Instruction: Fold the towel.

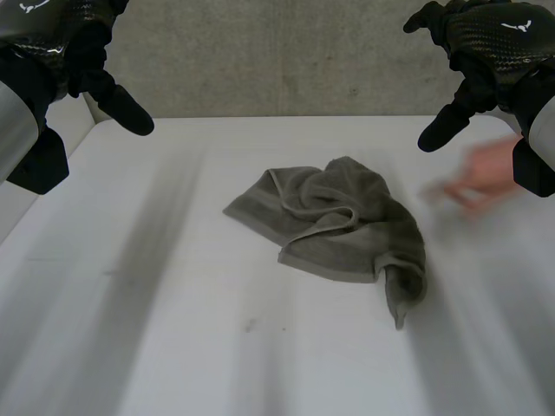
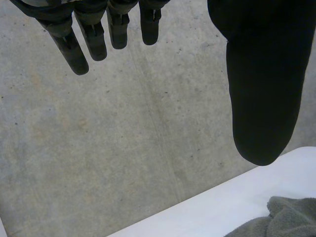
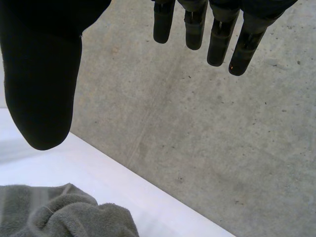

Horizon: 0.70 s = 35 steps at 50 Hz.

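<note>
We see the grey-green towel (image 1: pixel 334 221) lying crumpled mid-table (image 1: pixel 173 329) (hemmed edges showing, one corner trailing nearward); left hand (image 1: pixel 74 48) and right hand (image 1: pixel 486 43) hover above, fingers straight, thumbs apart, holding nothing.

We see the towel (image 1: pixel 334 221), grey-green terry with a flat woven band along its hem, lying crumpled and unfolded near the middle of the white table (image 1: pixel 173 329). One corner points toward the robot's left, a rounded bunch rises at the far side, and a narrow twisted tail trails toward the near right; we note loose folds lapping across its middle
</note>
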Motion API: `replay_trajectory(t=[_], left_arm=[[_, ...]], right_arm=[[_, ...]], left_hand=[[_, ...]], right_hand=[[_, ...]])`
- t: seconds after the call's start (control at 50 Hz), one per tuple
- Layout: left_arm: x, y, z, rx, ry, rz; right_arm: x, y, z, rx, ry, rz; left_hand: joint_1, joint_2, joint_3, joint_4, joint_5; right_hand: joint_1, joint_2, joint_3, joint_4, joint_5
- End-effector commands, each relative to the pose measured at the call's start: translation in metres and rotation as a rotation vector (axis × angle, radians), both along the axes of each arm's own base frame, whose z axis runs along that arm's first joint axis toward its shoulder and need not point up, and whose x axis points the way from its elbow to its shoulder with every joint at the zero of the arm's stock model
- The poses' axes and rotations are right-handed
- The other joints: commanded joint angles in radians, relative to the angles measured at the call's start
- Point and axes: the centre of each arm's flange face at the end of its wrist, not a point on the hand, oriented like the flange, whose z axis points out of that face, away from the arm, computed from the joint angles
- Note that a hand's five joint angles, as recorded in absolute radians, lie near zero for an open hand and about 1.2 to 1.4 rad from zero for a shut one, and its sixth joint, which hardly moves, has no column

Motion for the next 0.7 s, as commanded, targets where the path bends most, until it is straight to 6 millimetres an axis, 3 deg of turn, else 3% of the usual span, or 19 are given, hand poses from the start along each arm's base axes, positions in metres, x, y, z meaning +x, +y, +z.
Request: replay_trajectory(t=[0.02,0.24,0.32,0.36,0.38,0.4,0.44,0.52,0.7], left_arm=[[-0.001,-0.001,-0.002,0.005,-0.001,0.0],[-0.003,-0.005,-0.007,0.019,-0.008,-0.002],[-0.007,-0.015,-0.016,0.032,-0.016,0.0],[-0.009,-0.02,-0.021,0.039,-0.02,0.002],[-0.01,-0.026,-0.026,0.047,-0.023,0.006],[-0.01,-0.026,-0.026,0.047,-0.023,0.006],[-0.013,-0.038,-0.036,0.058,-0.029,0.012],[-0.019,-0.048,-0.05,0.074,-0.036,0.012],[-0.034,-0.08,-0.107,0.17,-0.084,0.009]], right_arm=[[-0.001,-0.001,0.0,-0.002,-0.001,-0.004],[-0.001,-0.003,-0.001,-0.009,0.0,-0.007],[0.003,-0.005,-0.008,-0.011,0.038,0.007],[0.005,-0.008,-0.018,0.011,0.076,0.009],[0.01,-0.012,-0.033,0.04,0.121,0.026],[0.01,-0.013,-0.033,0.04,0.121,0.026],[0.024,-0.02,-0.063,0.101,0.193,0.055],[0.041,-0.025,-0.086,0.15,0.196,0.084],[0.075,-0.074,-0.143,0.348,-0.177,0.077]], left_hand=[[0.013,0.012,0.002,0.007,-0.023],[0.013,0.012,0.002,0.007,-0.023],[0.013,0.012,0.002,0.007,-0.023],[0.013,0.012,0.002,0.007,-0.023],[0.013,0.012,0.002,0.007,-0.023],[0.013,0.012,0.002,0.007,-0.023],[0.014,0.013,0.002,0.008,-0.022],[0.017,0.016,0.005,0.011,-0.019],[0.017,0.016,0.005,0.011,-0.019]], right_hand=[[-0.032,-0.054,-0.043,-0.06,-0.06],[-0.032,-0.054,-0.043,-0.06,-0.06],[-0.032,-0.054,-0.043,-0.06,-0.06],[-0.032,-0.054,-0.043,-0.06,-0.06],[-0.032,-0.054,-0.043,-0.06,-0.06],[-0.032,-0.054,-0.043,-0.06,-0.06],[-0.032,-0.054,-0.043,-0.06,-0.06],[-0.032,-0.054,-0.043,-0.06,-0.06],[-0.032,-0.054,-0.043,-0.06,-0.06]])
